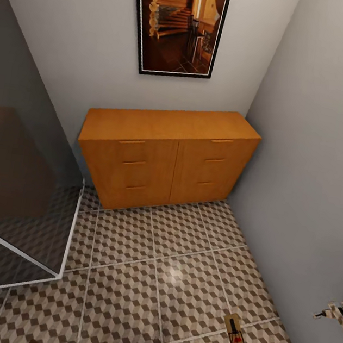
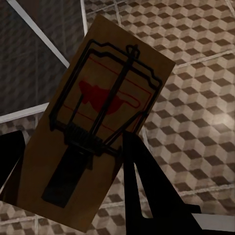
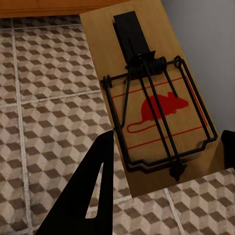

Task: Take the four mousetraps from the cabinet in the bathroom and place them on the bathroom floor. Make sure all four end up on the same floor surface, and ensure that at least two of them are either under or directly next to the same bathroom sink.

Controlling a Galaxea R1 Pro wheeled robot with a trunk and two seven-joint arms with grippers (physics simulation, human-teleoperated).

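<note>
Against the far wall, under a dark-framed picture of a log interior (image 1: 180,21), stands the wide low orange-brown wooden cabinet (image 1: 165,157) with its six drawer fronts all closed and its top bare. Before it spreads the bathroom floor (image 1: 171,281) of large square tiles printed with brown, beige and white cubes, and at the left a glass partition with a white frame (image 1: 19,215) meets those tiles. At the near right edge of the head view, a small flat tan wooden mousetrap (image 1: 235,330) with dark wire and a red spot shows above the pale body of the right arm. The right wrist view shows this trap (image 3: 156,105) close up, red mouse print upward, sitting between the two dark fingers (image 3: 85,196) of the right claw (image 3: 161,181), which are spread to the board's width and appear to pinch its edges above the tiles. The left wrist view shows a second tan mousetrap (image 2: 98,127), tilted, held between the dark fingers (image 2: 142,186) of the left claw (image 2: 73,186), closed onto the board, above the patterned floor.
</note>
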